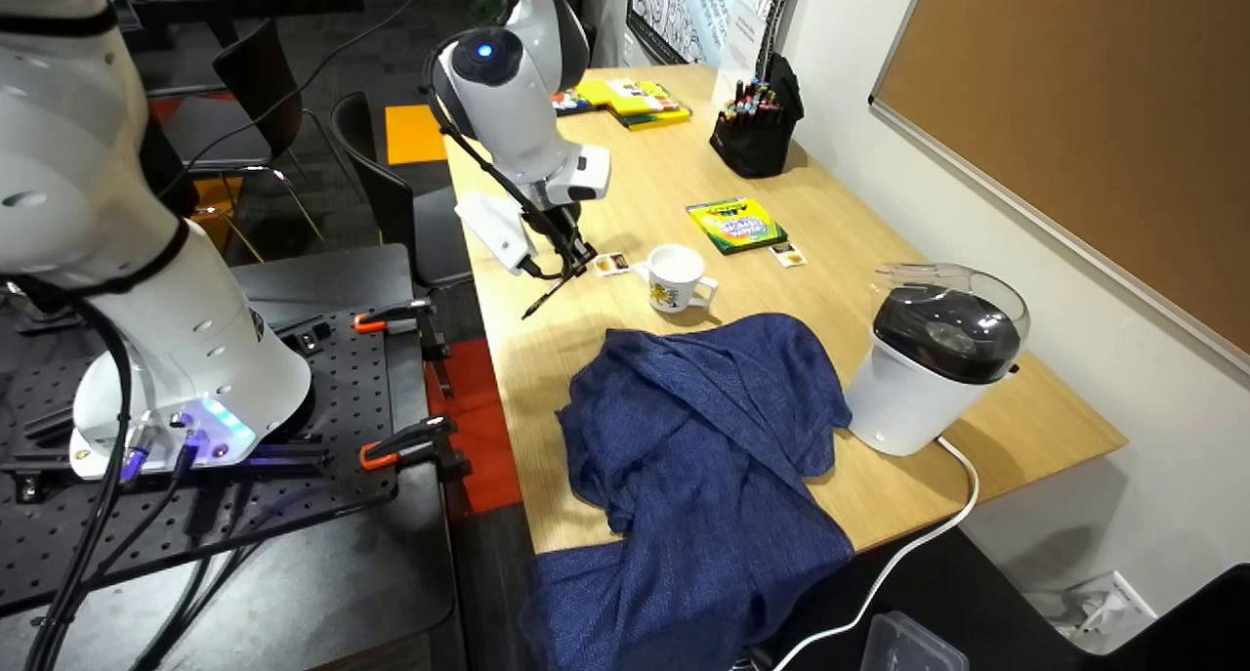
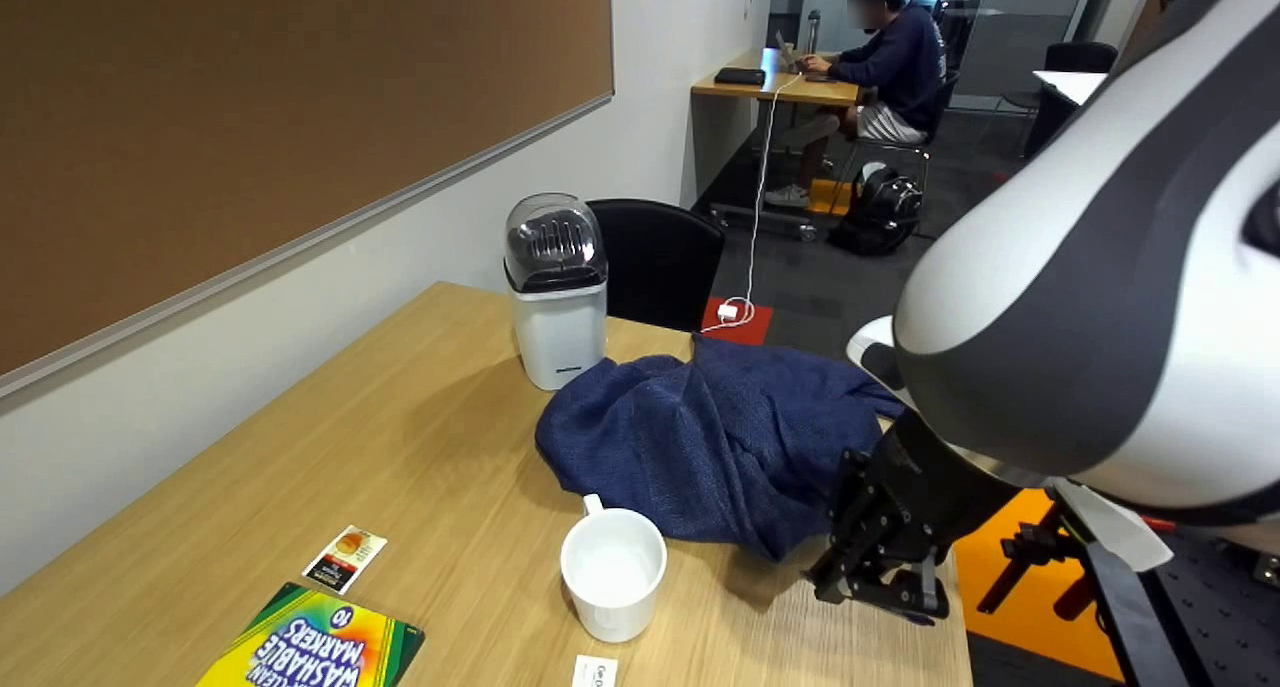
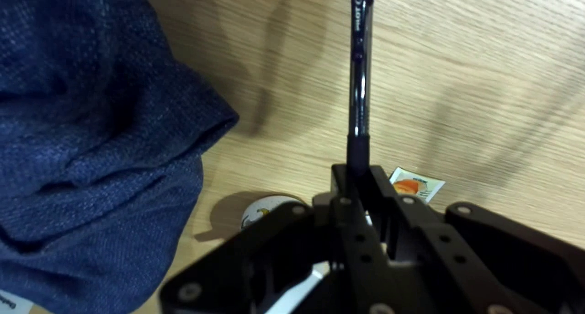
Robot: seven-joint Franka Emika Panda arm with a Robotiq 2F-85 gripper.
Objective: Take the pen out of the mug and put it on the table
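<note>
Gripper (image 3: 359, 174), dark pen (image 3: 360, 90) pinched in its tip, jutting outward

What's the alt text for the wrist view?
A black robot hand grips a dark pen that runs up past the top edge, above a light wood table. Rumpled navy cloth covers much of the left side; a white mug lower down is partly hidden by the hand.

Brown corkboard (image 1: 1084, 114) on white wall (image 1: 1094, 344)

Bright table (image 3: 457, 49), soft shadows (image 3: 264, 108), the pen (image 3: 361, 85) glossy with light, claw (image 3: 359, 173) blurry up close
</note>
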